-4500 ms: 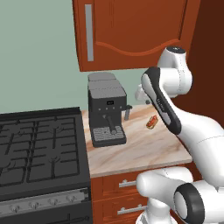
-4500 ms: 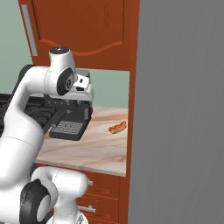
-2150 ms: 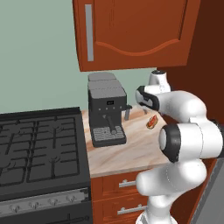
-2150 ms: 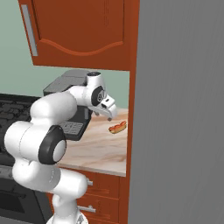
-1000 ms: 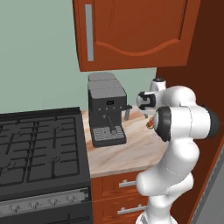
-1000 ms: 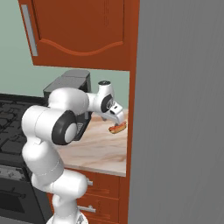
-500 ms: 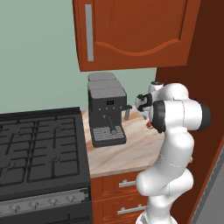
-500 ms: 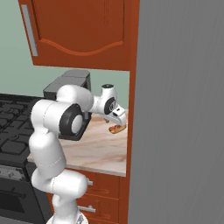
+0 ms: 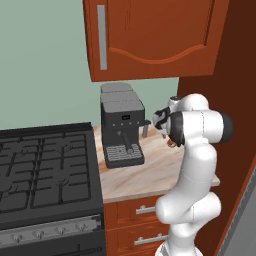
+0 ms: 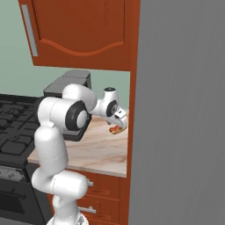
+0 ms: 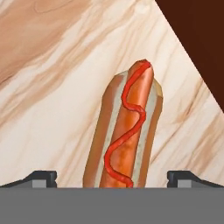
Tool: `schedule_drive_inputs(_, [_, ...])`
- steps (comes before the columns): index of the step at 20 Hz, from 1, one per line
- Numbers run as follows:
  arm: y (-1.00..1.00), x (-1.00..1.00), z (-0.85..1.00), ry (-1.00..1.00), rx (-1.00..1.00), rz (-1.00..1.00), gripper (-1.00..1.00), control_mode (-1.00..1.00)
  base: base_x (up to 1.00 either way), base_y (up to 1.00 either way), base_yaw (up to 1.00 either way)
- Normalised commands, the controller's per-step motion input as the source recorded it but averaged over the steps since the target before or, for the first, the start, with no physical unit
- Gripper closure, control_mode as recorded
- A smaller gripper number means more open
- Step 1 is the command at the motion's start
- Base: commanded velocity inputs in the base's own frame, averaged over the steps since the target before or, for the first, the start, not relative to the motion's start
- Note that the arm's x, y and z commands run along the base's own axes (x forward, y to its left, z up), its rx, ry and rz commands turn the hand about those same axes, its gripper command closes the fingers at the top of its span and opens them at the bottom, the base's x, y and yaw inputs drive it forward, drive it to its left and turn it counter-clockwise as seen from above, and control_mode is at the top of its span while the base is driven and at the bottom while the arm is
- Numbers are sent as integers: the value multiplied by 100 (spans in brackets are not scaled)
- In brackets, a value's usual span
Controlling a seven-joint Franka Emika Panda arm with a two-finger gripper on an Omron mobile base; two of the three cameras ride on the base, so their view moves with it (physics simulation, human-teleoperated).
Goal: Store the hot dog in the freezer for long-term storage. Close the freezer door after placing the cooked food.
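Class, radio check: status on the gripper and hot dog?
Gripper open, straddling hot dog. Hot dog flat on counter, not gripped. Nothing in the way.

White arm beside coffee machine.

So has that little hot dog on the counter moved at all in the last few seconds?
No. The hot dog lies in the same spot on the counter, right of the coffee machine; the tool came down over it.
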Motion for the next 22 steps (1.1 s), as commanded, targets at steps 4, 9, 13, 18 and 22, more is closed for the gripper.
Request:
schedule_drive_inputs(4, [-7,4,-31,0,0,0,-100,-100,0,0,0])
schedule_drive_inputs(9, [-1,0,-18,0,0,0,-100,-100,0,0,0])
schedule_drive_inputs(13, [-13,3,-38,0,0,0,-100,-100,0,0,0])
schedule_drive_inputs(18, [0,0,-21,0,0,0,-100,-100,0,0,0])
schedule_drive_inputs(22, [0,0,-17,0,2,0,-100,-100,0,0,0])
